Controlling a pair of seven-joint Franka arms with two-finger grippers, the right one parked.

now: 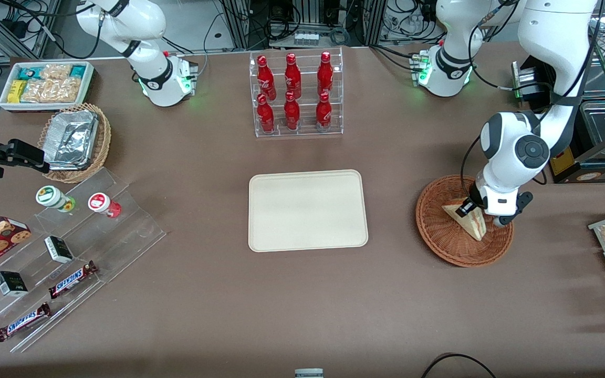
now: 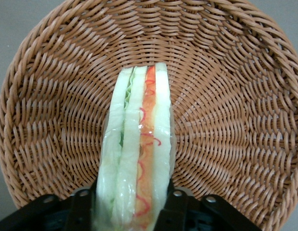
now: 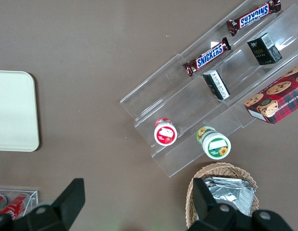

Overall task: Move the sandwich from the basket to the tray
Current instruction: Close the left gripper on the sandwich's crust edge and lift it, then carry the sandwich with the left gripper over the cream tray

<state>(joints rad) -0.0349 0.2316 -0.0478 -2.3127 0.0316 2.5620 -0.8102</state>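
Fingers (image 2: 174,211) of the left gripper (image 2: 125,216) press both flat faces of the sandwich (image 2: 137,159), clamping it. It stands on edge inside the basket (image 1: 441,231), well apart from the tray (image 1: 308,210).

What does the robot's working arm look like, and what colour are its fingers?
The arm is glossy white and rounded, with a grey round joint cap and black cables along it. Its gripper, down in the basket, has black fingers. A green light glows at its base.

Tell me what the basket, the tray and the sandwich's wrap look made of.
Basket: woven wicker, reddish-brown, visible weave. Tray: cream, matte, smooth, probably plastic. Sandwich: glossy clear film over its layers, likely plastic wrap. The claw is in the basket, shut on the sandwich.
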